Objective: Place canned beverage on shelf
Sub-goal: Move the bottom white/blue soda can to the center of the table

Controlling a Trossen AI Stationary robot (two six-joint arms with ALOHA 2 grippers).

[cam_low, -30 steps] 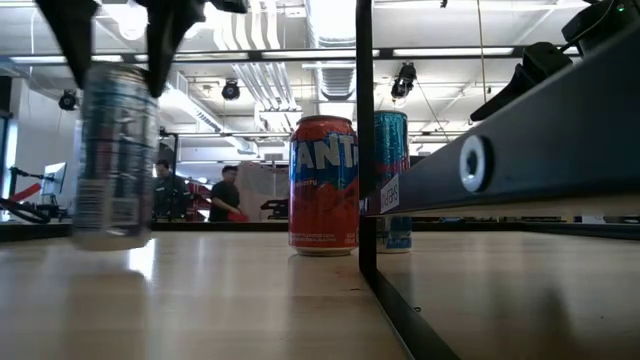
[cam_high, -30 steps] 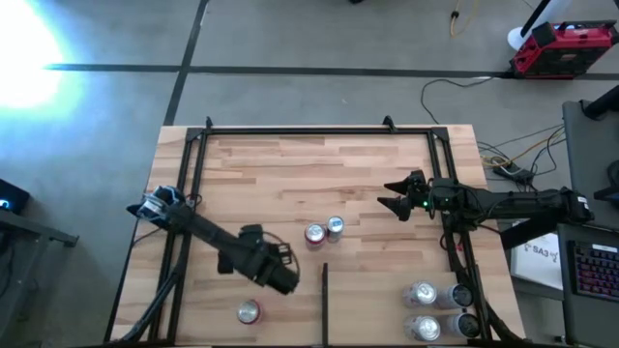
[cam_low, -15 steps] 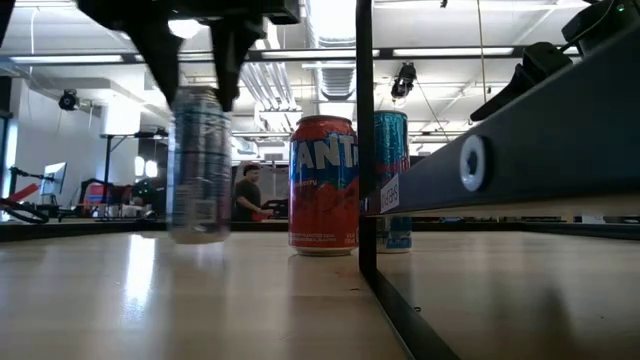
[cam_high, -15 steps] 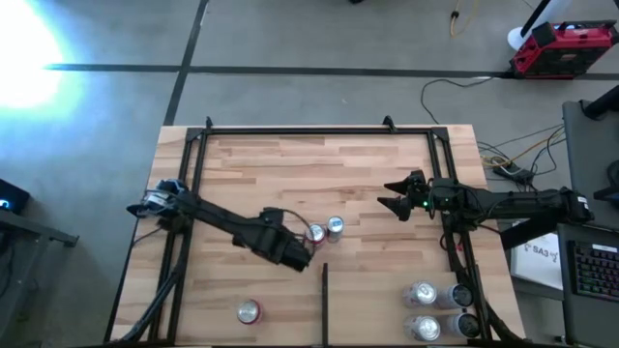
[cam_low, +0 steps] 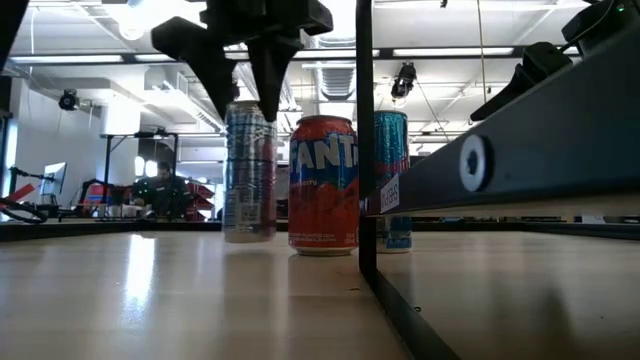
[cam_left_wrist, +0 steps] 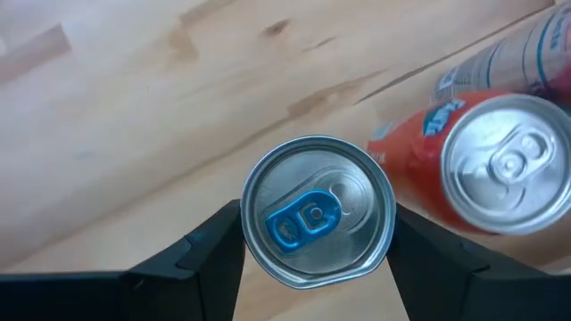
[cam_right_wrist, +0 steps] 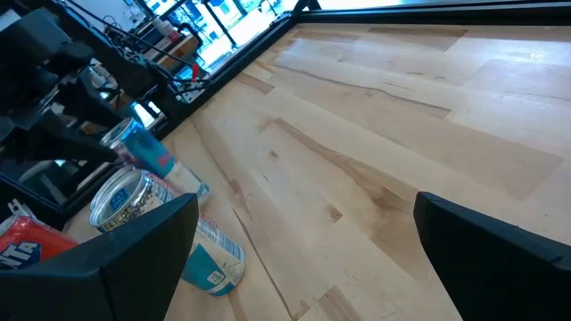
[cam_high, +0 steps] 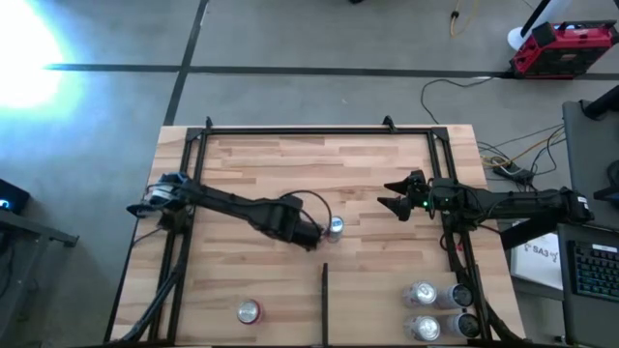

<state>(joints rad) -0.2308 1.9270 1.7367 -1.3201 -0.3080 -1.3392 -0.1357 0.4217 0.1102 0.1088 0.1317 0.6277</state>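
The shelf is the light wooden board (cam_high: 290,174) with a black tube frame and a thin dark divider strip (cam_high: 325,295). My left gripper (cam_high: 308,235) is shut on a silver can with a blue tab (cam_left_wrist: 317,214), just left of an orange Fanta can (cam_low: 323,185) and a teal can (cam_low: 392,180) that stand upright on the board. My right gripper (cam_high: 395,201) is open and empty above the board's right half, right of the cans. My left gripper pinches the silver can between its two fingers (cam_left_wrist: 214,254), on opposite sides of its wall just below the top rim (cam_left_wrist: 252,223). The fingers come from above, pointing down (cam_low: 250,85). The can is upright; whether its bottom (cam_low: 249,237) rests on the board, I cannot tell.
One more can (cam_high: 250,311) stands near the board's near edge on the left. Several cans (cam_high: 426,295) are grouped at the near right, beside the frame. Bare board lies across the far half. The room behind the table shows in the low view.
My left gripper has carried the silver can from the near left of the board toward the far and right, up beside the Fanta can. The can has stayed upright in the shut fingers.
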